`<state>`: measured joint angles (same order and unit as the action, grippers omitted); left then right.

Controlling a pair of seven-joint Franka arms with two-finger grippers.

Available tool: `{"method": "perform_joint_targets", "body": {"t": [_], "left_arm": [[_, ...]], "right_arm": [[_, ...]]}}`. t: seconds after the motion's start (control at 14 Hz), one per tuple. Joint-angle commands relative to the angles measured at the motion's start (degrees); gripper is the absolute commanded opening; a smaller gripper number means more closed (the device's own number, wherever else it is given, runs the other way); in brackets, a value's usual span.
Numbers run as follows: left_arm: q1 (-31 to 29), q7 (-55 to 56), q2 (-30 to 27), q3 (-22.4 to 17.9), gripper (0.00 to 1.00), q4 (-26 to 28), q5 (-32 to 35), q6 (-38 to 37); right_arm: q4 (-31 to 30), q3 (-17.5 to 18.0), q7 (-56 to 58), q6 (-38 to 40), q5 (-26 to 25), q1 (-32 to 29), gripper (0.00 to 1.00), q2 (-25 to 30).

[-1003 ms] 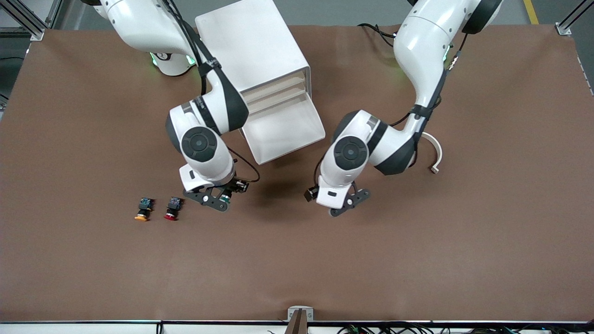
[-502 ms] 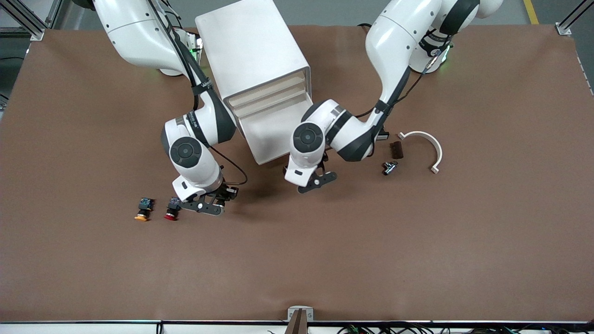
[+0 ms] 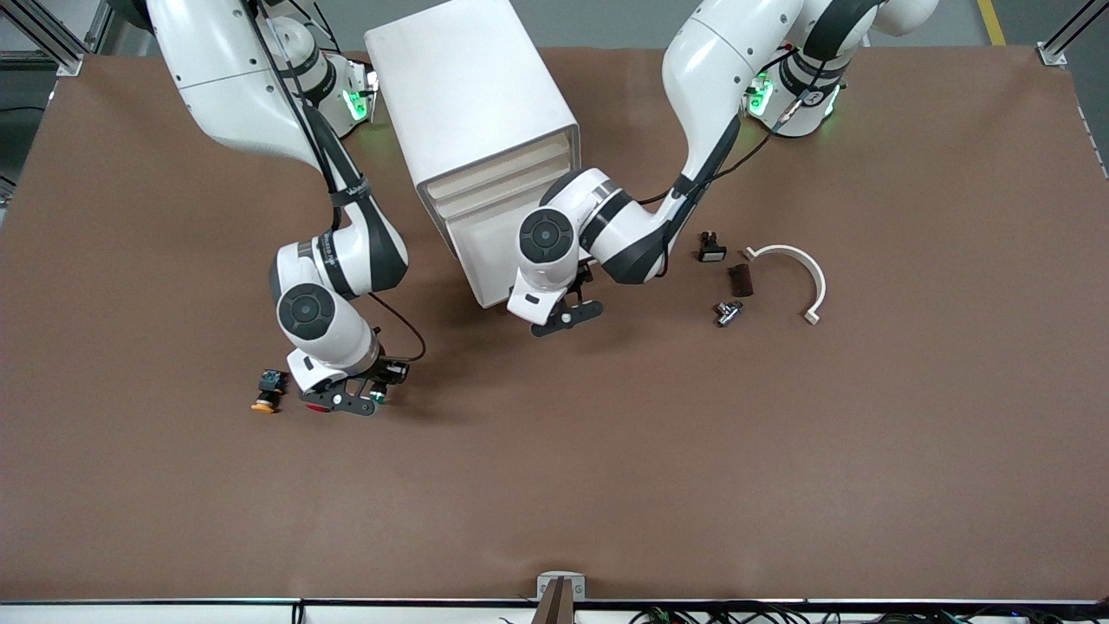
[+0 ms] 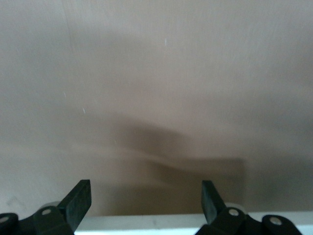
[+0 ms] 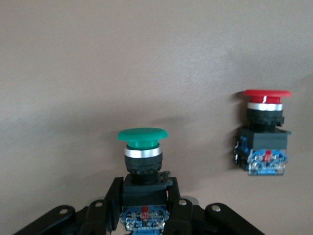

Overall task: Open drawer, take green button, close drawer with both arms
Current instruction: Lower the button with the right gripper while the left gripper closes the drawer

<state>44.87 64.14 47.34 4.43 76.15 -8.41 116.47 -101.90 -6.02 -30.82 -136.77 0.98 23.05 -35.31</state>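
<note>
The green-capped button (image 5: 142,147) is held by its black body in my right gripper (image 5: 144,196), which is shut on it. In the front view that gripper (image 3: 351,400) hangs low over the table beside the red-capped button (image 5: 264,142), with the green cap (image 3: 379,399) peeking out. The lowest drawer (image 3: 485,260) stands pulled out of the white cabinet (image 3: 468,95). My left gripper (image 3: 561,316) is open at the drawer's front, toward the left arm's end. Its fingers (image 4: 78,203) straddle a white edge (image 4: 161,223), with nothing between them.
An orange-capped button (image 3: 267,392) lies next to the red one, toward the right arm's end. Toward the left arm's end lie a white curved piece (image 3: 801,269), a dark brown block (image 3: 741,279), a small metal part (image 3: 726,312) and a small black part (image 3: 710,249).
The right gripper has carried the green button toward the right arm's end, down beside the red button. The left gripper has swung from the table over to the drawer's front.
</note>
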Motion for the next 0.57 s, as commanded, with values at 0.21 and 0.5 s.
{"method": "perform_joint_targets", "body": {"t": [0.21, 0.5], "left_arm": [[0.48, 0.46, -0.14, 1.28, 0.99, 0.14, -8.11, -3.8], [0.83, 0.46, -0.14, 2.25, 0.99, 0.14, -11.62, -3.8]], "right_arm": [[-0.84, 0.75, 0.58, -2.53, -0.54, -1.34, 0.01, -1.52], [-3.12, 0.84, 0.58, -4.54, -0.54, -1.08, 0.01, -1.17]]}}
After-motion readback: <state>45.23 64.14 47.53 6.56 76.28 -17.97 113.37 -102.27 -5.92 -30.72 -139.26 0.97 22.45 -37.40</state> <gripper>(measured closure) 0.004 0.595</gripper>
